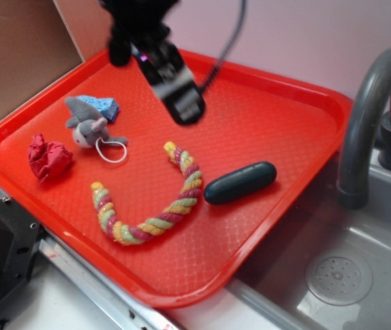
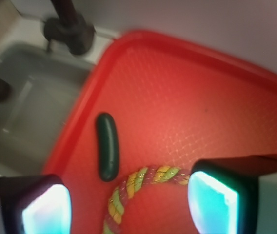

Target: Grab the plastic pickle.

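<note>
The plastic pickle point(image 1: 240, 183) is a dark green glossy cylinder lying on the red tray point(image 1: 264, 117) near its right edge. In the wrist view the pickle point(image 2: 107, 145) lies ahead and to the left of my gripper. My gripper point(image 1: 182, 103) hangs above the tray's middle back, well above and left of the pickle. In the wrist view the gripper point(image 2: 128, 204) is open and empty, its two lit pads point(image 2: 211, 200) wide apart. A multicoloured twisted rope point(image 1: 161, 206) curves just left of the pickle; part of the rope point(image 2: 143, 183) shows between the fingers below.
A small grey plush toy point(image 1: 89, 127) on a blue sponge point(image 1: 102, 106) and a crumpled red cloth point(image 1: 47, 158) lie at the tray's left. A grey faucet point(image 1: 374, 117) and sink point(image 1: 347, 268) stand right of the tray. A brown board point(image 1: 16, 55) stands at the back left.
</note>
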Robot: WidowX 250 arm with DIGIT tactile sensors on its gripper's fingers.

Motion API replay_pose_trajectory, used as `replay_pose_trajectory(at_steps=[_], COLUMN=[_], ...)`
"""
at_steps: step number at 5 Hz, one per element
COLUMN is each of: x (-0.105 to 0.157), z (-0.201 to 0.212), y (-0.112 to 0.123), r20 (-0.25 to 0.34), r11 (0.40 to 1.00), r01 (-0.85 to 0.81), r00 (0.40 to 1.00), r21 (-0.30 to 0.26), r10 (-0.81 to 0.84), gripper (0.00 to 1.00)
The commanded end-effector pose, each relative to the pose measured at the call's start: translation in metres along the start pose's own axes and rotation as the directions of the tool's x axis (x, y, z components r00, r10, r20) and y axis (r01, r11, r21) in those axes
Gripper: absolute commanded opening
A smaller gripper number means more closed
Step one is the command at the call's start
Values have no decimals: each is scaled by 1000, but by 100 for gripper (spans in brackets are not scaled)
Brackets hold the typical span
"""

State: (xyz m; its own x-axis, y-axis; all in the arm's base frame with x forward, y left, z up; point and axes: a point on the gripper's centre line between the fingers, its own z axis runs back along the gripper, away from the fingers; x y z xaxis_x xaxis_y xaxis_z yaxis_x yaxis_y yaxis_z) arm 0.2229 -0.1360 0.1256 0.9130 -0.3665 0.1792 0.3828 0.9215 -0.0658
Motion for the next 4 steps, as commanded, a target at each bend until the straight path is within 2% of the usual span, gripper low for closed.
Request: replay_pose_trajectory(at_steps=[1, 2, 3, 4], x=[16, 15, 13, 11], z=[-27, -40, -50, -63], y=[-14, -10, -7, -3], r20=[-33, -108, -179, -216], r11=[999, 997, 994, 995], r01=[23, 59, 105, 102], r00=[999, 992, 978, 971], r21=[-39, -53, -2, -1], r10=[-25, -65, -104, -100], gripper=[100, 100, 100, 100])
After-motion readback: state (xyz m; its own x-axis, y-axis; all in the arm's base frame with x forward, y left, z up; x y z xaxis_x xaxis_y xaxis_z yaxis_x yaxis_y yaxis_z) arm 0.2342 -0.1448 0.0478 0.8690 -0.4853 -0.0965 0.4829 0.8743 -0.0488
